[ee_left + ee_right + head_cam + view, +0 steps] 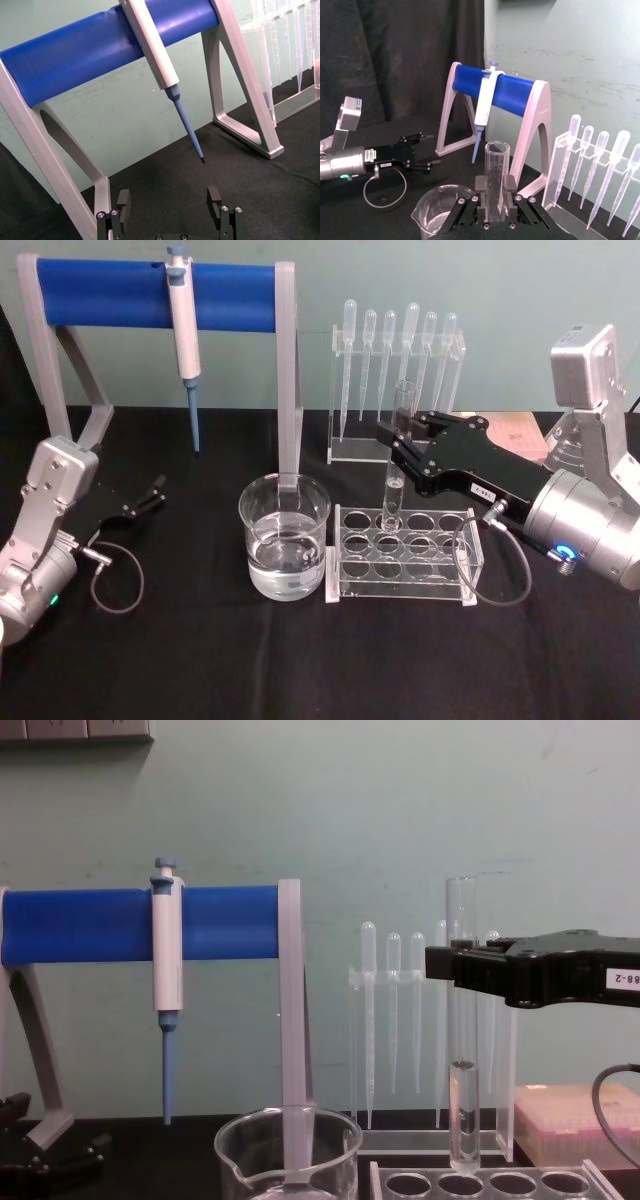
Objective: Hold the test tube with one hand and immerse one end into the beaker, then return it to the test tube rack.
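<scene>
Fingers (481,189) of the black right gripper (396,440) clamp the long clear glass test tube (393,495) upright at the back row of the clear plastic rack (400,592); the left gripper (157,492) waits, spread apart.

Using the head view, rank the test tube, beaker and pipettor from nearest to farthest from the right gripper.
1. Test tube, clamped in the right gripper.
2. Beaker, left of the rack.
3. Pipettor, back left, hanging on the blue bar.
Left gripper parked far left.

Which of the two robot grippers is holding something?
The right gripper: it is shut on the upright test tube at the test tube rack. The left gripper is open and empty, off to the left by the blue stand.
</scene>
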{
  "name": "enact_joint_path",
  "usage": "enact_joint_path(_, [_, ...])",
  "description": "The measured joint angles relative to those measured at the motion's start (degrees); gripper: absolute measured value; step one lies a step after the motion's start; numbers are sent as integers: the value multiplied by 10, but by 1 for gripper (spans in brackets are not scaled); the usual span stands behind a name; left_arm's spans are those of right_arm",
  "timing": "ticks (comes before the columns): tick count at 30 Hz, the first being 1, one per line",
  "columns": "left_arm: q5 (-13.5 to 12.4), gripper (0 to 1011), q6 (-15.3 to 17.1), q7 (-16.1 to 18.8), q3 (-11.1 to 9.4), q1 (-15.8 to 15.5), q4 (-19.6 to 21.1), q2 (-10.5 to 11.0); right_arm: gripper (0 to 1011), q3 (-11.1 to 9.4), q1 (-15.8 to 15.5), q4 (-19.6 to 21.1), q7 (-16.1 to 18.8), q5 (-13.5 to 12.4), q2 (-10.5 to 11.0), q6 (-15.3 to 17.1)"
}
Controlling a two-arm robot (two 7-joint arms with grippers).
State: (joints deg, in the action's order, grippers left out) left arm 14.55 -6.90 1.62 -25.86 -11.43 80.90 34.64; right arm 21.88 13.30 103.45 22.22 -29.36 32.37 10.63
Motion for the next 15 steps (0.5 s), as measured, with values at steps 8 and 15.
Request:
enact_joint_path(8, [0, 1000, 0, 0, 0, 0, 0, 0, 224, 0, 0, 0, 0, 0, 0, 0])
enact_joint_path(15, [0, 1000, 0, 0, 0, 0, 0, 0, 224, 0, 0, 0, 0, 0, 0, 0])
